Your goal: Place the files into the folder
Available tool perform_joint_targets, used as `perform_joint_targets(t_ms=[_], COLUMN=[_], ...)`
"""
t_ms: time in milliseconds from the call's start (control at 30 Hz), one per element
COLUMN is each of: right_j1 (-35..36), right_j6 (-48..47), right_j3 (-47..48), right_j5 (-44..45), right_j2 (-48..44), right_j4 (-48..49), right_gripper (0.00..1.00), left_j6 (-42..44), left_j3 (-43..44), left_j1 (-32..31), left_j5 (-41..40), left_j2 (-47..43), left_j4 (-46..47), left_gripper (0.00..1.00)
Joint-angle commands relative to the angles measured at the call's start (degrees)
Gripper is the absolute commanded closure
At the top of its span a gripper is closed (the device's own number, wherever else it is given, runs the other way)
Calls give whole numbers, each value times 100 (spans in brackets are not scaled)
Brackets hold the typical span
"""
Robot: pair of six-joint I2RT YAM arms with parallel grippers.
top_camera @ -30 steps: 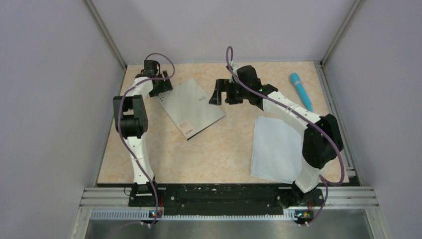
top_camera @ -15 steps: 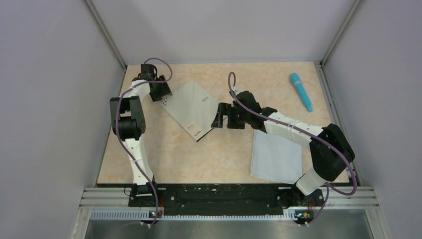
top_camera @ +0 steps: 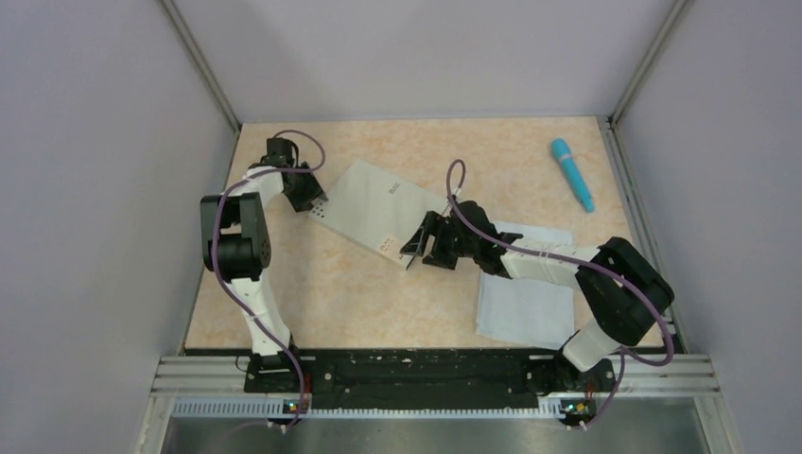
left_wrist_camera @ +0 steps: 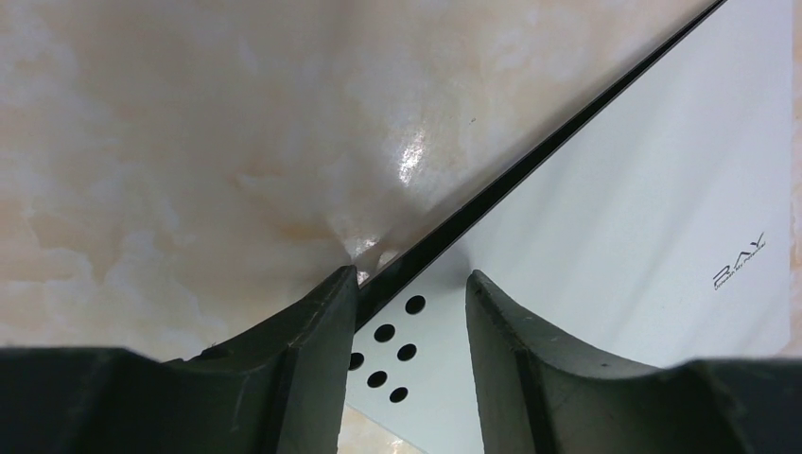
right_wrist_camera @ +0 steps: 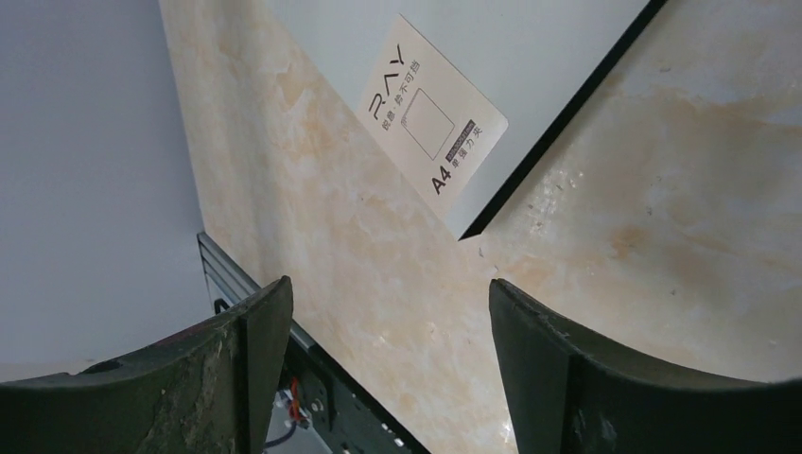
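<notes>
Through the overhead camera I look into a small closed booth. Its tabletop point(top_camera: 322, 284) is glossy laminate, marbled in peach and cream. Plain matte grey walls stand on the left point(top_camera: 85, 189), at the back point(top_camera: 426, 47) and on the right point(top_camera: 728, 189). Aluminium posts point(top_camera: 202, 66) run up from both far corners. A slotted aluminium rail point(top_camera: 426, 374) lines the table's near edge, with a brushed steel surface point(top_camera: 426, 435) below it. The light is soft and even. In the left wrist view I catch one bright glare spot point(left_wrist_camera: 411, 156) on the laminate.
</notes>
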Motion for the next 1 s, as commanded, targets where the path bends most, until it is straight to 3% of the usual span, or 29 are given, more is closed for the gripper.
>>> perform_joint_targets(t_ms=[0,400,967], right_j1=[70,-205,-377], right_j6=[644,1488,2069], right_j3=[-174,-500,-674], right_j5=[365,370,129], right_j2=[82,766,1450], right_j4=[849,2319,3287], right_gripper=[26,30,32], left_j6=[1,45,63], left_j3=[-48,52,143], left_j1=[-9,-9,-9], left_j5=[-105,-109,-133], left_j2=[-263,-206,-80], left_j4=[-216,-283,-325], left_gripper=[49,49,49])
